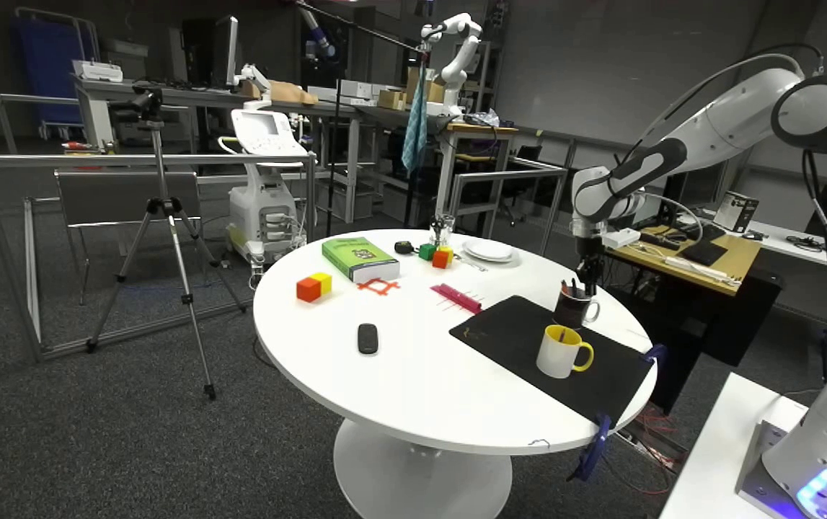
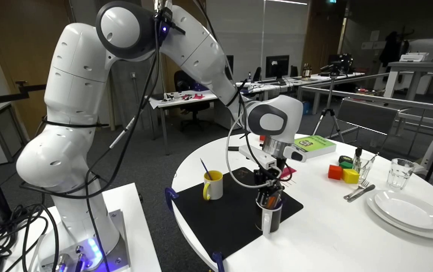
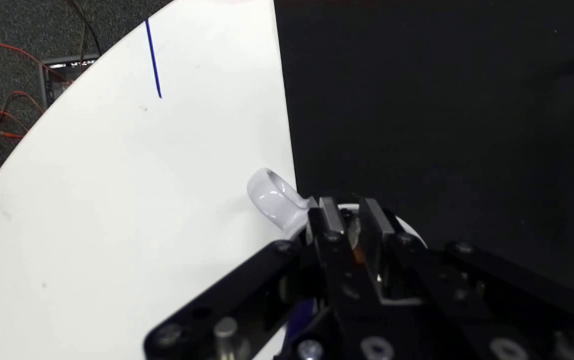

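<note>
While the pincer (image 3: 352, 214) pointed down among the pens (image 2: 273, 201) in the dark mug (image 1: 570, 311), its jaws stood close together around a narrow gap, and I could not tell whether they pinched one. I judged each pen light, stiff and rather slippery, best taken squarely across its exposed upper shaft; the mug looked heavier, smooth and breakable, easiest by its white handle (image 3: 272, 200). They were too crowded for me to count. That mug stood upright at the edge of one black mat (image 2: 216, 219). Nearby I had one white mug (image 1: 554, 355) with one pencil (image 2: 205, 169) inside.

Farther out, on the tabletop (image 1: 413, 375), I counted five cubes (image 1: 308, 290), two paired and three grouped; one green book (image 1: 361, 258); one tape measure (image 1: 404, 247); two stacked plates (image 2: 409, 209); two glasses (image 2: 399, 174); one fork (image 2: 356, 189); and one knife (image 2: 361, 193). Two blue clamps (image 2: 170, 197) sat at its rim.
</note>
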Available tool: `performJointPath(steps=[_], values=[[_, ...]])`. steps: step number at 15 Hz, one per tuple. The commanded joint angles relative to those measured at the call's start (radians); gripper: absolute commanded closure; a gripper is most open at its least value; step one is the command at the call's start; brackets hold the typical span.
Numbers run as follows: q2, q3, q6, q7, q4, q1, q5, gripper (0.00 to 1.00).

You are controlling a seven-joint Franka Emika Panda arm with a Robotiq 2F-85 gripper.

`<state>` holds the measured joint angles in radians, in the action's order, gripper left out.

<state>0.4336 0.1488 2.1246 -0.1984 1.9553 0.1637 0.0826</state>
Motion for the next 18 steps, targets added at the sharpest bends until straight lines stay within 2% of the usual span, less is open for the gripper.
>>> performJointPath(steps=[1,8,18], values=[[-0.043,-0.016,-0.011,-0.06,-0.001,0.038,-0.021,0.96],[-0.106,-0.017,-0.003,-0.097,0.02,0.054,-0.046,0.96],[-0.265,-0.034,-0.001,-0.089,0.111,0.025,-0.045,0.96]])
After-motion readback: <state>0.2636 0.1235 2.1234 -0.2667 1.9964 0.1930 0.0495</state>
